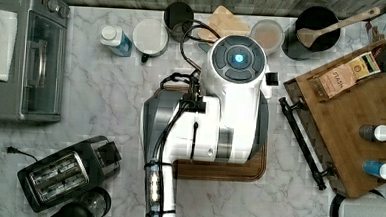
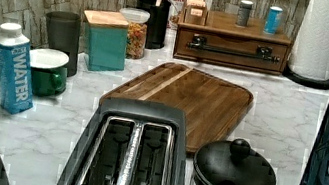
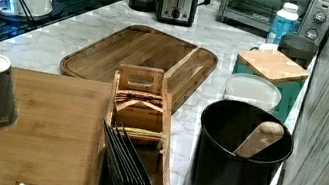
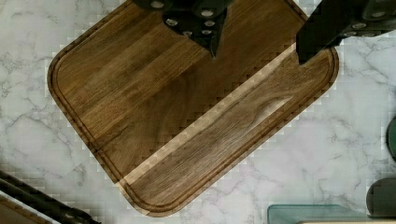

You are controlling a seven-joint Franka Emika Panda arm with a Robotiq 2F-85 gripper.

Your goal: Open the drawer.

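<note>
Marble tabletop [image 1: 106,99] under me. My pincer [image 4: 257,53] hangs above the walnut cutting board [image 4: 187,116], fingers [image 4: 212,39] partly open, pinching nothing. Drawer [image 2: 232,50] sits closed at the far end in the left view, black bar handle [image 2: 232,52] across its front, beside the paper towel roll [image 2: 321,37]. Well apart from my pincer.

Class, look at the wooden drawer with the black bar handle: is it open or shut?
Shut. In the left view the drawer front sits flush within its wooden case, with no interior showing behind the black bar handle.
</note>
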